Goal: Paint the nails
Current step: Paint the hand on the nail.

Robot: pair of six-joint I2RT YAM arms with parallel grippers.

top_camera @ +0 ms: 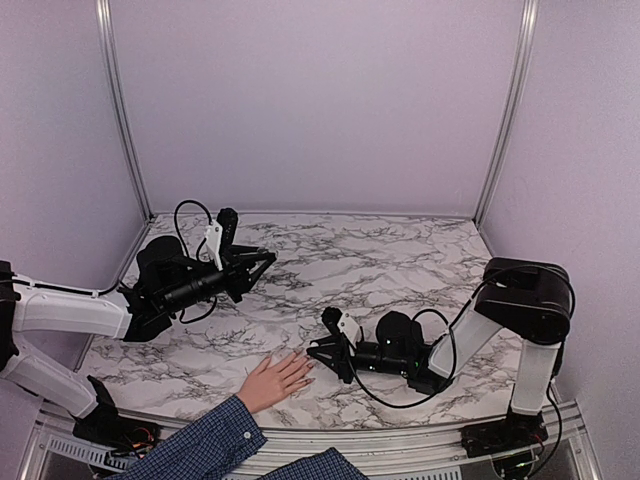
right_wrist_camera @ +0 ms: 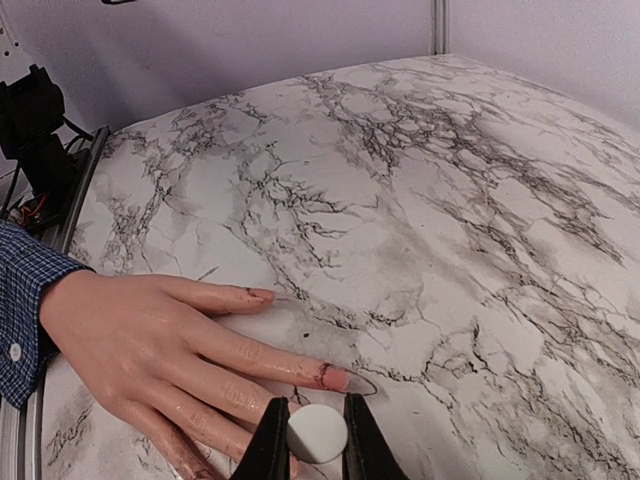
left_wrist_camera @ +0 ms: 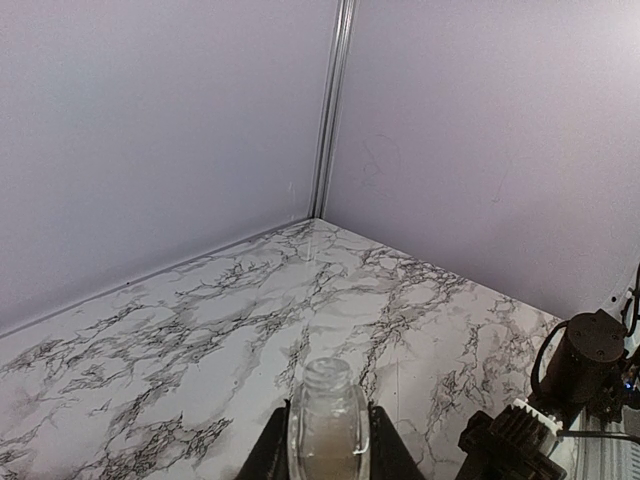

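Note:
A light-skinned hand (top_camera: 275, 380) with a blue plaid sleeve (top_camera: 215, 440) lies flat on the marble table near the front edge, fingers pointing right. In the right wrist view the hand (right_wrist_camera: 150, 345) shows a pinkish nail (right_wrist_camera: 336, 377) on one finger and another nail (right_wrist_camera: 262, 295) on the finger above it. My right gripper (right_wrist_camera: 316, 435) is shut on a white round cap (right_wrist_camera: 318, 432), just over a fingertip; any brush below it is hidden. It also shows in the top view (top_camera: 318, 350). My left gripper (left_wrist_camera: 328, 440) is shut on an uncapped clear glass bottle (left_wrist_camera: 327, 415), held above the table's left side.
Lilac walls with metal corner posts (top_camera: 120, 120) enclose the marble table (top_camera: 400, 250). The right arm's black motor (left_wrist_camera: 588, 355) shows at the right of the left wrist view. The left arm's base and cables (right_wrist_camera: 35, 130) stand beyond the sleeve.

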